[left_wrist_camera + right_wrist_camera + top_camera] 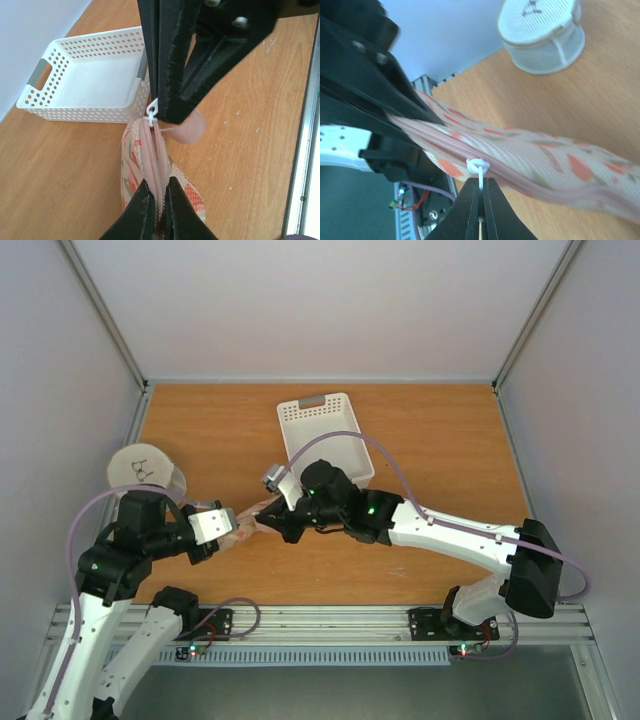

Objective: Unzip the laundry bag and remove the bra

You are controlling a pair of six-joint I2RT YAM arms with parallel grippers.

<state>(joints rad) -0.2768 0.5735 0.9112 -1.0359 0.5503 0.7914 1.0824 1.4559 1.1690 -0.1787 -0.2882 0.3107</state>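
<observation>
White links and black joints on left arm (110,565) and right arm (450,535), at lower left and lower right. Lilac cable (78,525) looped along each. Green lights (372,510) on black wrists. Left gripper (158,187) and right gripper (481,187) matt black, tapered to narrow tips. Silver screws (240,21) at upper right of left wrist view.
</observation>
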